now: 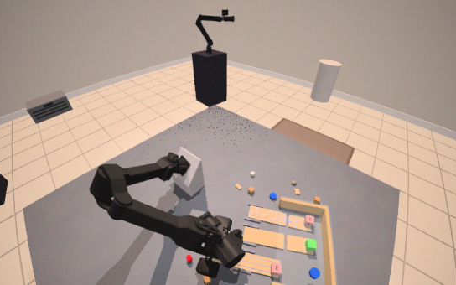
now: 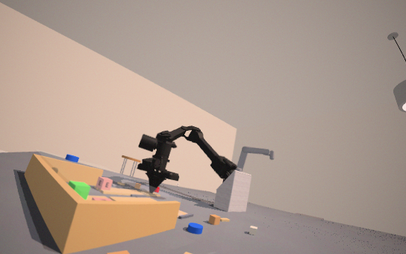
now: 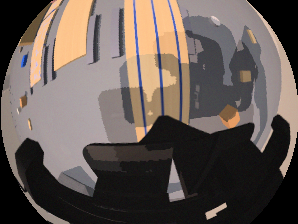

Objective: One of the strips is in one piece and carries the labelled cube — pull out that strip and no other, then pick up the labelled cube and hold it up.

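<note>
The striped strip [image 1: 260, 264] [image 3: 150, 30] has thin lengthwise lines and shows no gap where visible. A pink cube [image 1: 277, 268] [image 2: 104, 183] marked E sits on its far end. My gripper [image 2: 154, 191] [image 3: 162, 120] is shut and empty, its fingertips low over the strip's near part; the top view hides the tips, and contact is unclear. The plain strip [image 1: 264, 237] [image 3: 75, 35] is split by a gap, with a green cube [image 1: 311, 245] [image 2: 80, 189] on its far piece. The patterned strip [image 1: 266, 215] [image 3: 42, 40] is also split, with another pink cube [image 1: 309, 220] on its far piece.
A wooden wall [image 1: 329, 247] [image 2: 127, 220] borders the strips' far end and side. Low dark rails lie along the strips. A red piece [image 1: 189, 258] [image 2: 157, 190], an orange cube [image 1: 207, 279] [image 3: 230, 116], blue discs [image 1: 272, 196] [image 1: 314, 272] and small blocks lie around.
</note>
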Robot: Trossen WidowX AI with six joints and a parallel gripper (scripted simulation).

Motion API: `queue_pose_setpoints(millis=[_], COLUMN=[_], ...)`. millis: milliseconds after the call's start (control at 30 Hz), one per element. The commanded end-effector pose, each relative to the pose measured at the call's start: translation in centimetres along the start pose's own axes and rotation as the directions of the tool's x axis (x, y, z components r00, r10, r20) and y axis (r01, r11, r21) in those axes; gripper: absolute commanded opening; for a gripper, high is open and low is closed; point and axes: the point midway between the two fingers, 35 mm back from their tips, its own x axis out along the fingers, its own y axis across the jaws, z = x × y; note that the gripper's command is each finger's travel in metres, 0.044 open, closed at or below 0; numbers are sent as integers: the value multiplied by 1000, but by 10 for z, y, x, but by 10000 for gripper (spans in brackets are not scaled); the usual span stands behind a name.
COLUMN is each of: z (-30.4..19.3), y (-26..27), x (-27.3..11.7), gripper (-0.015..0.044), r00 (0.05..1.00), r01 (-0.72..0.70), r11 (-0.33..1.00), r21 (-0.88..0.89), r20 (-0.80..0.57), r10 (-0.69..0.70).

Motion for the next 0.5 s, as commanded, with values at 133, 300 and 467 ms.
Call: queue_pose_setpoints(millis=[133, 300, 467], z=[-20, -27, -34], y=[1, 1, 1], x=[6, 6, 5], gripper=[0, 0, 0], r00=[1000, 1000, 1000], r01=[-5, -5, -5], r11=[1000, 1000, 1000], r21=[0, 0, 0], r20=[-26, -26, -26], r10=[5, 5, 5])
